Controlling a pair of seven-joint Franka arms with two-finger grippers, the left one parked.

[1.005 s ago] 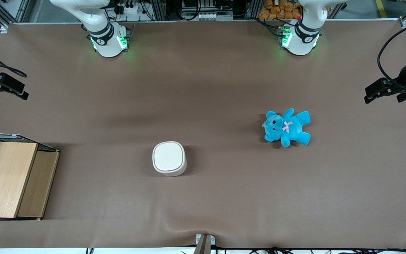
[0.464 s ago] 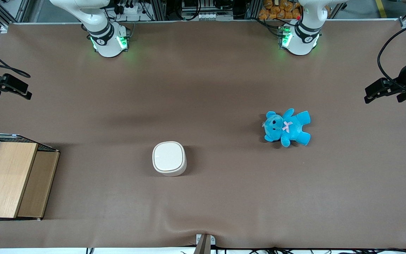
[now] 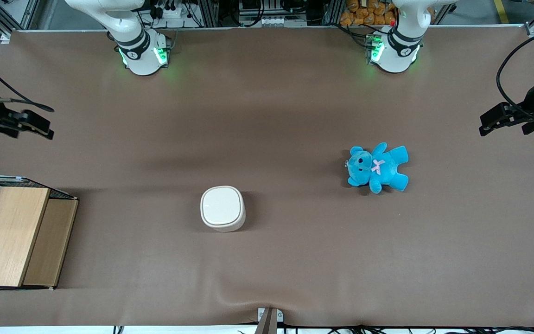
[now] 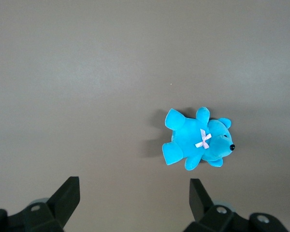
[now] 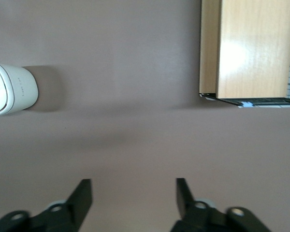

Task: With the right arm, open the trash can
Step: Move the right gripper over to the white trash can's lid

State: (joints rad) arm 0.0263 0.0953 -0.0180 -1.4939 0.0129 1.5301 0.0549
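Note:
The trash can is a small cream-white rounded-square bin. It stands upright on the brown table with its flat white lid lying level on top. The right arm's black gripper hangs above the table at the working arm's end, well away from the trash can and farther from the front camera than it. In the right wrist view the gripper is open with nothing between its fingers, only bare table below. That view catches the side of the trash can at its edge.
A wooden box with wire mesh sits at the working arm's end of the table, nearer the front camera than the gripper, and shows as. A blue teddy lies toward the parked arm's end.
The gripper has moved inward over the table toward the trash can and slightly nearer the front camera. The trash can, teddy and box have not moved.

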